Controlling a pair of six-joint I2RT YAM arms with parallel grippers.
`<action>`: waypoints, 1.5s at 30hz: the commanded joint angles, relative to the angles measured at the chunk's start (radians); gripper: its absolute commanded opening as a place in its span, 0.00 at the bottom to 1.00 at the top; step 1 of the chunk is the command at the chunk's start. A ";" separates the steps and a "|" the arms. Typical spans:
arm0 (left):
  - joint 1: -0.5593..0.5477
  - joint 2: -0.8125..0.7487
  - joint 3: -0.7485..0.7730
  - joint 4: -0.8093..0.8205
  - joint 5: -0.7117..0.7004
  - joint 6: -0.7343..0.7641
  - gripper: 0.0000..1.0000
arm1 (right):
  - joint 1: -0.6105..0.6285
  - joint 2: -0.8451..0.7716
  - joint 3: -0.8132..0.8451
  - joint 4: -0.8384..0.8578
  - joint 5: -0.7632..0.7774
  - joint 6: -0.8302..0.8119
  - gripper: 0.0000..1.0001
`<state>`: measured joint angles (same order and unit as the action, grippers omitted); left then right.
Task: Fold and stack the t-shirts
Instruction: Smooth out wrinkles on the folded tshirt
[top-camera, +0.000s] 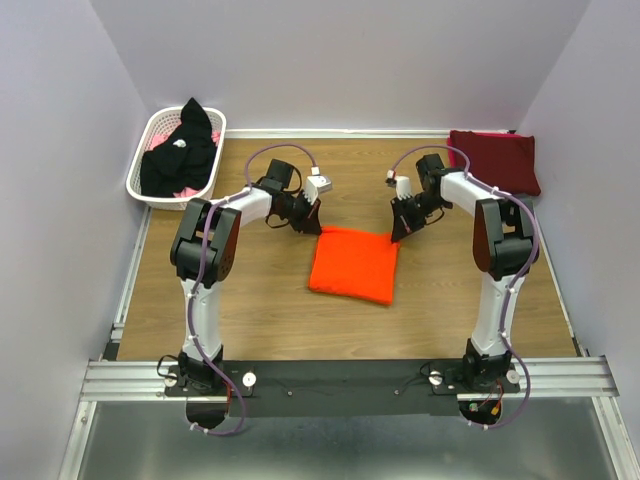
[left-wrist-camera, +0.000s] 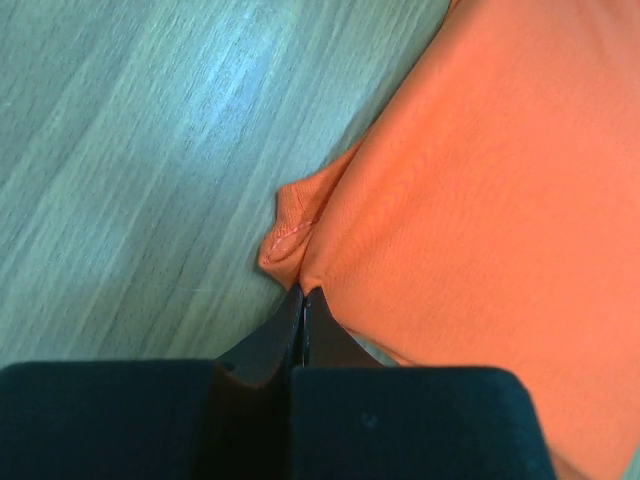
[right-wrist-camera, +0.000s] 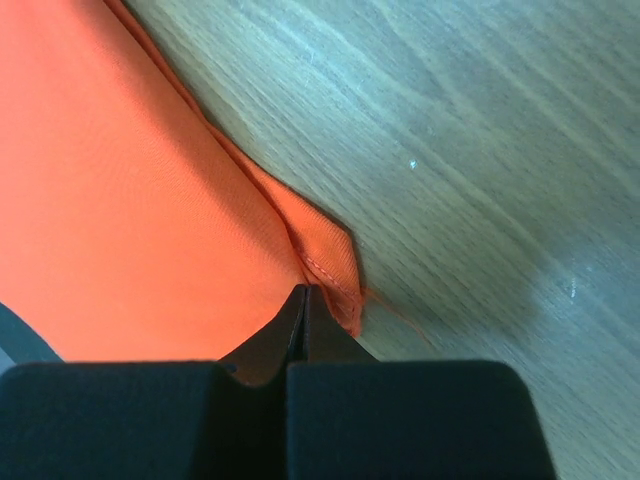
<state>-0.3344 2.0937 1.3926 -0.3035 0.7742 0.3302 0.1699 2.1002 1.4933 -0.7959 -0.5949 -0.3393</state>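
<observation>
Folded bright orange cloth t-shirt lies mid-frame, reaching down from both jaws, each pinched shut on one upper corner

We see a wooden surface with pale brown grain running across it, closed in by plain walls on the left, far and right sides. Three things lie directly on it. An orange t-shirt, folded into a rough square, rests flat near the middle, its far corners slightly puckered. A maroon t-shirt, also folded, sits in the far right corner. A white slotted basket stands in the far left corner, well apart from both.
</observation>
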 joint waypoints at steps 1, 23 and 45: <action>0.006 -0.006 -0.030 0.010 -0.082 -0.009 0.00 | -0.003 0.052 -0.004 0.081 0.110 -0.001 0.00; -0.060 -0.403 -0.340 0.648 0.293 -0.624 0.84 | -0.010 -0.293 -0.117 0.128 -0.327 0.336 0.99; 0.058 0.096 -0.060 0.693 0.181 -0.798 0.94 | -0.018 0.077 0.101 0.178 -0.299 0.287 1.00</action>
<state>-0.3202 2.2261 1.3159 0.4679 1.0138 -0.5308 0.1596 2.1769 1.5719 -0.6338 -0.9138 -0.0528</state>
